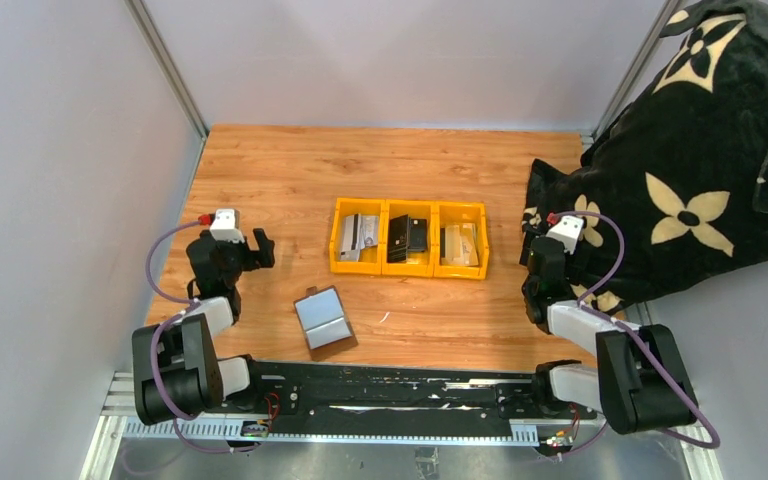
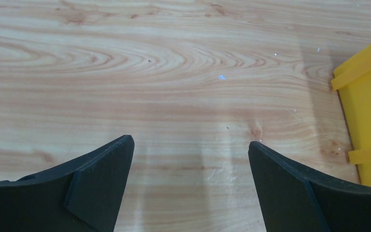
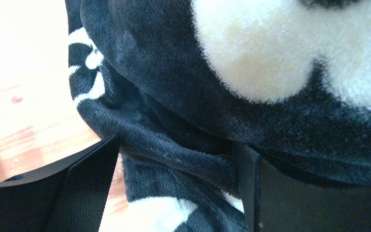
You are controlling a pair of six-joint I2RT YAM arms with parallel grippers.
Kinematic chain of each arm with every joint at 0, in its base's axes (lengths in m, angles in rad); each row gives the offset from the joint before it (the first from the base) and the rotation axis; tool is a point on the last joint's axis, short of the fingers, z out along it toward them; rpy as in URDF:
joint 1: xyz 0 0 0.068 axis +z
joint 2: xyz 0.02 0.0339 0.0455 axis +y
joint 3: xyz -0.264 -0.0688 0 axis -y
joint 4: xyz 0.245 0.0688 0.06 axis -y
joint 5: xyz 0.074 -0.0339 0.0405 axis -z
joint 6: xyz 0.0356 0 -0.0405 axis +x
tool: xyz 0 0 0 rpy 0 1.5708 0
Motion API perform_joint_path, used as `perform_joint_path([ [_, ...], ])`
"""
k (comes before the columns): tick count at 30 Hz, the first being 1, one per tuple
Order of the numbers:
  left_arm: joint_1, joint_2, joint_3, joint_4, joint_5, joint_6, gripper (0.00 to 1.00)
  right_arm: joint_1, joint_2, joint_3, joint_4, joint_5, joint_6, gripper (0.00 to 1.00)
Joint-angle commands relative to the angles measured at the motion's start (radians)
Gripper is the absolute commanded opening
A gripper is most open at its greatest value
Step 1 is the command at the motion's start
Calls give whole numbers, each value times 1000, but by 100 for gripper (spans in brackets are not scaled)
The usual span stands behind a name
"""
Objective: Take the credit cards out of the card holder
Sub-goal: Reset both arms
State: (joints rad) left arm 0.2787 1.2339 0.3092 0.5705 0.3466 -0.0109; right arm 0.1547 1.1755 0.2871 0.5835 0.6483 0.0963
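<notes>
Top external view gives me what I need: the card holder [image 1: 322, 318] lies open on the table [image 1: 260, 165], silvery inside up, near the front edge and a little left of centre. Its long axis runs roughly near to far, with the near end swung slightly to the right. From the left claw [image 1: 258, 248] it sits to the near right, close by. From the right claw [image 3: 174, 145] it is well apart, across most of the table to the left. The left arm is plainly the nearer one, and I judge that any reach for the holder belongs to it.

The left claw is spread wide and empty. In its wrist view I see only bare wood between the fingers [image 2: 101, 183], with a corner of the yellow bin [image 2: 367, 121] at the right edge. The holder does not show there, so it lies outside that claw's present aim, and I would expect to draw back toward the near side before coming down on it.

The right claw stands wide apart too, gripping nothing, set against the blanket [image 1: 700, 150] with a plush fold lying between its fingers.

The credit cards [image 1: 407, 236] that I can see lie in the bin's three compartments, just beyond the holder. Whether any card sits in the holder's slots I cannot tell.
</notes>
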Motion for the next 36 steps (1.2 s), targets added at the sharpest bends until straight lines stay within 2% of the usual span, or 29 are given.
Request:
perform_joint_path([
  [1, 2, -23, -111, 366, -28, -106, 100, -34, 69, -40, 255, -17, -69, 89],
  [3, -2, 12, -146, 459, -30, -144, 100, -45, 93, -45, 283, -40, -65, 89],
  [4, -7, 54, -170, 547, -46, -170, 100, -46, 110, -55, 310, -50, -69, 89],
  [5, -7, 103, -192, 701, -37, -192, 100, -46, 125, -66, 369, -68, -87, 89],
  [6, -7, 129, -206, 760, -1, -194, 100, -45, 134, -71, 388, -100, -113, 89],
  [7, -9, 121, -217, 767, 10, -180, 100, -46, 137, -72, 390, -155, -139, 89],
  [9, -41, 88, -247, 760, -57, -140, 100, -43, 138, -84, 399, -265, -171, 89],
  [10, -78, 85, -267, 778, -107, -106, 100, -42, 155, -111, 469, -297, -187, 89],
  [12, -184, 137, -286, 838, -205, -12, 100, -33, 279, -173, 737, -286, -227, 90],
  [13, -219, 179, -273, 877, -222, 7, 100, -27, 299, -171, 768, -251, -232, 90],
  [14, -232, 196, -241, 837, -230, 9, 100, -26, 269, -129, 651, -242, -213, 90],
  [16, -249, 120, -108, 453, -278, 24, 100, -55, 223, -39, 381, -278, -164, 91],
  [17, -295, 122, -91, 426, -332, 60, 100, -75, 216, -44, 382, -312, -156, 91],
  [18, -306, 149, -118, 538, -343, 55, 100, -78, 219, -44, 387, -309, -159, 91],
  [19, -307, 153, -120, 543, -345, 53, 100, -78, 221, -48, 402, -309, -161, 92],
  [21, -308, 119, -98, 441, -358, 58, 100, -78, 220, -54, 409, -311, -162, 92],
  [24, -308, 144, -117, 522, -394, 41, 100, -78, 215, -56, 412, -312, -162, 92],
  [26, -307, 130, -107, 476, -392, 42, 100, -78, 216, -57, 411, -311, -162, 92],
  [36, -308, 137, -108, 492, -377, 48, 100, -78, 216, -57, 413, -312, -162, 92],
])
